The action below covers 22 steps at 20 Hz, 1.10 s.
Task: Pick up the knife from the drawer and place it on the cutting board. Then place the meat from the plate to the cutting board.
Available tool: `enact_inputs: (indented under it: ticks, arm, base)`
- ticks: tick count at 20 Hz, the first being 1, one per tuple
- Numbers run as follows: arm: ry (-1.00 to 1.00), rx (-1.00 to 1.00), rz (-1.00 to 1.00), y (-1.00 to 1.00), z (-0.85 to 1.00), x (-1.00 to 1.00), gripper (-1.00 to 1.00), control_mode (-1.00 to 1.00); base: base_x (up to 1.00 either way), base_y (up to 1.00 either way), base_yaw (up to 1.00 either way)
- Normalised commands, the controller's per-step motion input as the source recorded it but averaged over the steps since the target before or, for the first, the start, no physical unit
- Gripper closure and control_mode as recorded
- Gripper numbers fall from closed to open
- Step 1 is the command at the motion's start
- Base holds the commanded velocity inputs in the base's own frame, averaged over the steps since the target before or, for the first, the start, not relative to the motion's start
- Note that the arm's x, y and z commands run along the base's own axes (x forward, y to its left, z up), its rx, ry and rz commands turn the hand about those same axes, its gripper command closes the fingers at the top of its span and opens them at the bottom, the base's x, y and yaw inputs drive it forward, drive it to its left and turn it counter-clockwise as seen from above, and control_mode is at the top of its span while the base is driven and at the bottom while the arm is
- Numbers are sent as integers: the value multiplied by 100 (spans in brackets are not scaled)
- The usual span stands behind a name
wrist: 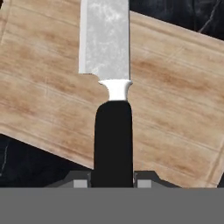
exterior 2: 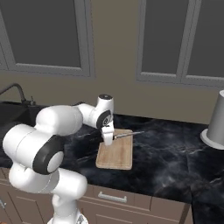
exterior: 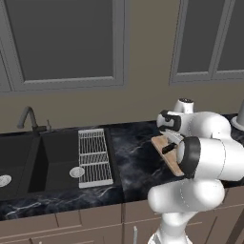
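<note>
So the tool is pinching the knife by its black handle right above the cutting board, blade pointing out sideways from the tool over the wood, so looks like it just goes down.

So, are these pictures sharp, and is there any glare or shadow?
Hand view: sharp, the knife has a blade with whitish patches of shine, and no clear shadow falls on the cutting board. Right base view: softer, with the knife small in the gripper. Left base view: flat light, no glare on the counter.
</note>
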Motion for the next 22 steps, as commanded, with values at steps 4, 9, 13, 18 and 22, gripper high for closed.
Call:
enact_inputs:
  ticks: [4,9,13,18,22]
  arm:
    - [0,0,0,0,-28,9,100,-100]
    - [0,0,0,0,-33,6,100,-100]
    - [0,0,0,-5,-32,1,100,-100]
    - [0,0,0,-5,-34,1,-100,-100]
    - [-2,0,0,-1,-9,0,-100,-100]
  base:
    - [0,0,0]
    - [0,0,0]
    - [0,0,0]
    - [0,0,0]
    - [0,0,0]
